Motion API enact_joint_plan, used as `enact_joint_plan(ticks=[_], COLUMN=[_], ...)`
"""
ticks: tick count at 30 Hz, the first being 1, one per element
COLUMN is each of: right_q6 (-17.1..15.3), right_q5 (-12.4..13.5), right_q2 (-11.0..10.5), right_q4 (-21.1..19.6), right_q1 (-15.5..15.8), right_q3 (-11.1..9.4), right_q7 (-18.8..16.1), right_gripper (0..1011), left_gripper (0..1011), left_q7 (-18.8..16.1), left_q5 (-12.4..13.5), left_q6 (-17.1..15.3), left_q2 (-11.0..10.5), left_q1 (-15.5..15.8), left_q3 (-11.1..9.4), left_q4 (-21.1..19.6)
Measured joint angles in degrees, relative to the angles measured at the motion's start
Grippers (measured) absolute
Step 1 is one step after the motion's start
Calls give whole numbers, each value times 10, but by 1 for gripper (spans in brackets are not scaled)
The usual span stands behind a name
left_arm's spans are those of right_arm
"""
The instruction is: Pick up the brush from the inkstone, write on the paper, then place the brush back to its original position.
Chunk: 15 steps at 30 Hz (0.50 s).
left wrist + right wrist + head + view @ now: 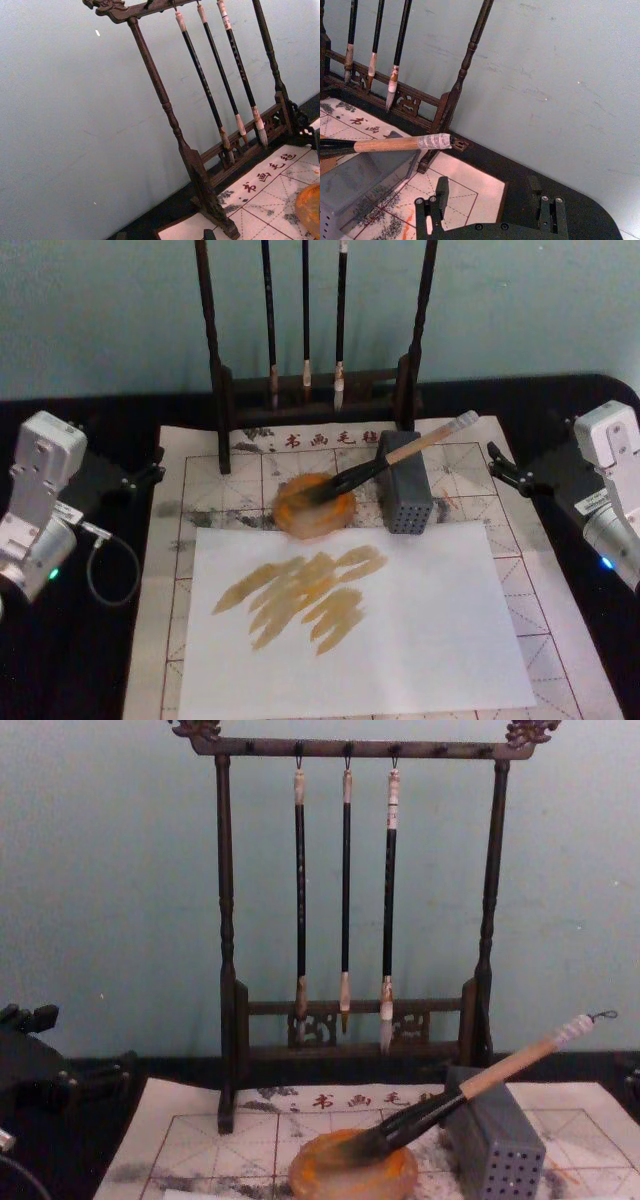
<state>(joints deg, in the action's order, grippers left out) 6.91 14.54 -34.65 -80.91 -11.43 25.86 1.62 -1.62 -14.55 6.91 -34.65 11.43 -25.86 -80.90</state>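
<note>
The brush point(395, 457) rests bristles-first in the inkstone point(300, 526); left gripper point(152, 468) and right gripper point(487, 186) spread, empty.

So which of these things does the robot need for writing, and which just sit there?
Needed: thick wooden-handled brush, round orange-brown inkstone, whitish gridded paper, plain white sheet with ochre strokes.
Lying about: dark wooden rack, three thin black-handled brushes, grey perforated block.
</note>
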Motion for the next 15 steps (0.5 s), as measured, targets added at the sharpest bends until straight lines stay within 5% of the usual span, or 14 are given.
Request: enact_joint_plan(ticks=[15], right_q6=[0], right_q5=[0], right_q2=[0], right_q4=[0], right_q1=[0], right_q3=[0], right_q7=[0], right_gripper=[1000], left_gripper=[1001], left_q7=[0], left_q5=[0], left_q6=[0], left_q2=[0], left_q1=[0], left_q3=[0], left_q4=[0])
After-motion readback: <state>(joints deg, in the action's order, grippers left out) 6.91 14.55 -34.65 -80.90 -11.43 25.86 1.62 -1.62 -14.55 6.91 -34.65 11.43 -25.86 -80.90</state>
